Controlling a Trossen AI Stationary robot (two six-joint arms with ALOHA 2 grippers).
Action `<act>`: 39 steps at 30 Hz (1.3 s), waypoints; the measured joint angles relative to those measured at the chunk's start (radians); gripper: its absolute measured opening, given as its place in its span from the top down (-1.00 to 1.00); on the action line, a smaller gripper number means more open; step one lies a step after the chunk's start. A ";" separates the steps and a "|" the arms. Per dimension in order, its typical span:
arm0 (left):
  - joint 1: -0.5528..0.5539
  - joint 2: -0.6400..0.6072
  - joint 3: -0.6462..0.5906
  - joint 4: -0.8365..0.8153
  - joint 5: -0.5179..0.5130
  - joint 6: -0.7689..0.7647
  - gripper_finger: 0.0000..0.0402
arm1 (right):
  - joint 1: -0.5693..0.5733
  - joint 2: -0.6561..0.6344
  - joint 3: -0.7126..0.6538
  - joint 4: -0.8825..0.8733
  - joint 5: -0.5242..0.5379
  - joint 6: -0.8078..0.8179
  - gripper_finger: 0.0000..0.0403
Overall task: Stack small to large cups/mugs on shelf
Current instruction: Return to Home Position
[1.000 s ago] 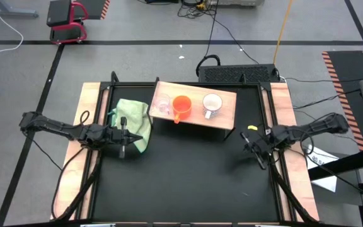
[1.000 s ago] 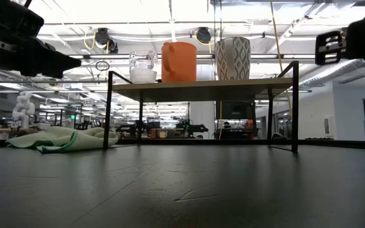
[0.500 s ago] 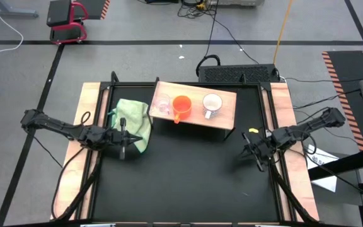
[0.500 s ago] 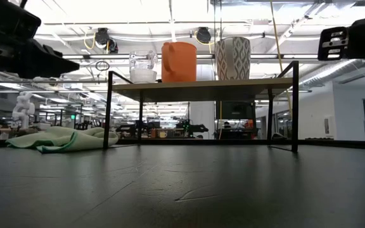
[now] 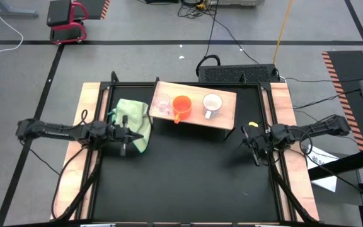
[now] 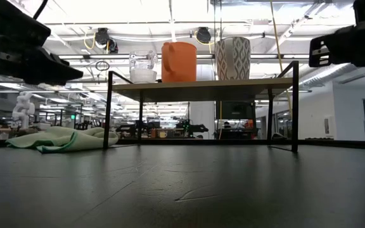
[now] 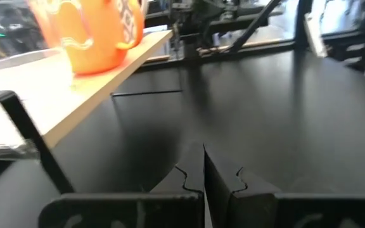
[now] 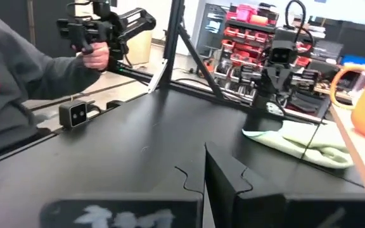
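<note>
Cups/mugs, high view: the glass cup (image 5: 162, 105), orange mug (image 5: 181, 104) and white mug (image 5: 212, 103) stand in a row on the shelf (image 5: 229, 113), smallest toward the left arm's side, each apart from its neighbour.
Arms, high view: I read the left gripper (image 5: 124, 135) over the table (image 5: 181, 183) at the near edge of the green cloth (image 5: 131, 113); the right gripper (image 5: 252, 142) sits near the right edge, well apart from the shelf.
Risk, high view: I judge the cloth the main hazard. A low retraction of the left arm could snag and drag it away from the shelf leg.
Risk, low view: all three vessels are upright on the board and both grippers hang above table level. A wide sweep that strikes the frame could shake the mugs loose.
Fingers, left wrist view: the fingers (image 7: 192, 177) are pressed together with only a hairline seam, holding nothing and touching nothing.
Fingers, right wrist view: the fingers (image 8: 227, 174) are likewise closed and empty. A person (image 8: 18, 69) sits beyond the table, so I would keep this arm's travel short.
</note>
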 joint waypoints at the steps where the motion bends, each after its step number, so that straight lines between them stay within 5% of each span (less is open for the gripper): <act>1: 0.010 0.000 0.000 0.002 0.024 -0.009 1.00 | -0.003 0.000 0.000 -0.001 -0.001 0.009 1.00; 39: 0.045 0.000 0.000 -0.028 0.076 -0.099 0.98 | -0.001 0.000 0.000 -0.065 -0.019 0.121 1.00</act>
